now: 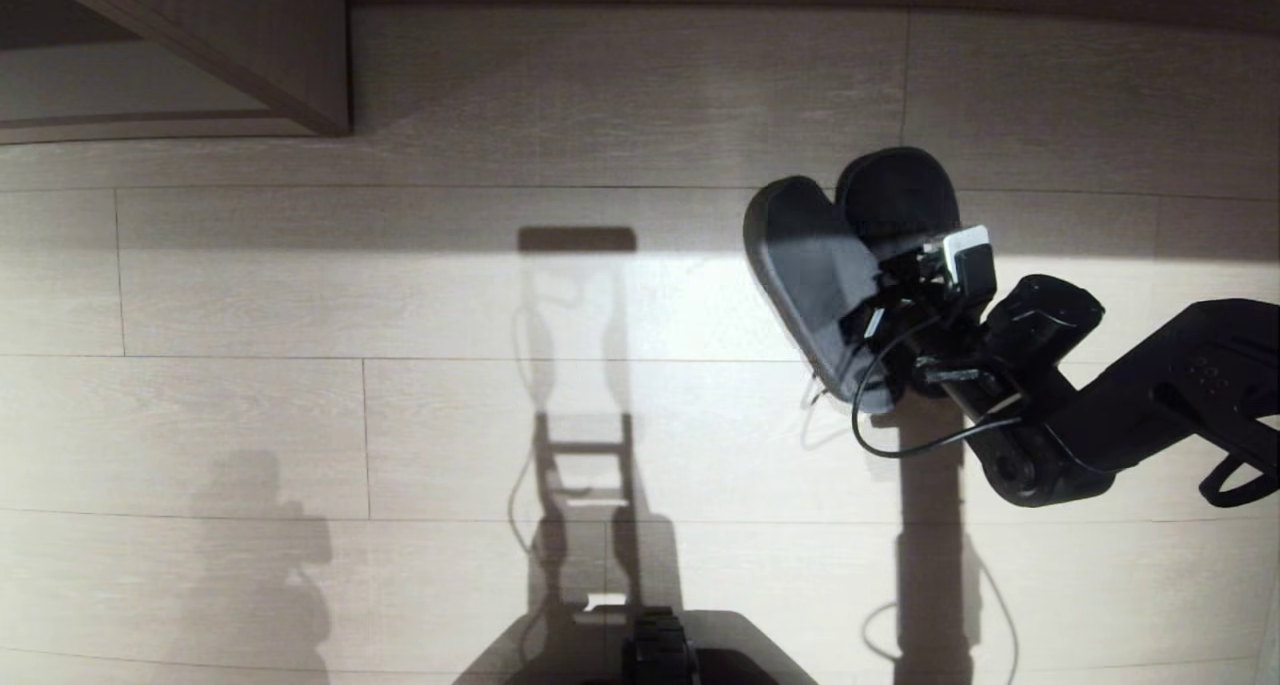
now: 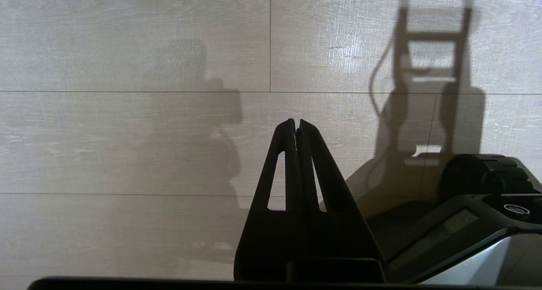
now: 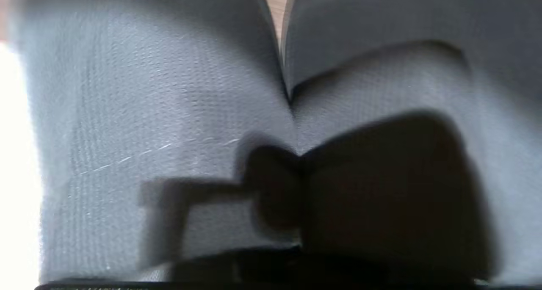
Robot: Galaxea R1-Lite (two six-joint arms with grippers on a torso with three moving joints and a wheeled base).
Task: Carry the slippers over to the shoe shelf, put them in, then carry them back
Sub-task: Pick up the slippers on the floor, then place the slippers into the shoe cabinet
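Note:
The two grey-blue slippers (image 1: 815, 275) are pinched together side by side, flat faces turned outward, and tilt above the pale floor on the right of the head view. My right gripper (image 1: 888, 293) is shut on the slippers where they meet; its fingertips are buried between them. In the right wrist view the slippers' fabric (image 3: 161, 112) fills the picture around the dark gripper (image 3: 292, 167). A corner of the shoe shelf (image 1: 290, 65) shows at the top left, well away from the slippers. My left gripper (image 2: 296, 122) hangs shut and empty over the floor.
Pale wood-grain floor planks (image 1: 400, 435) spread across the view, crossed by a band of sunlight and the robot's shadows. The robot's dark base (image 1: 660, 655) sits at the bottom centre, and part of the base (image 2: 478, 209) lies beside the left gripper.

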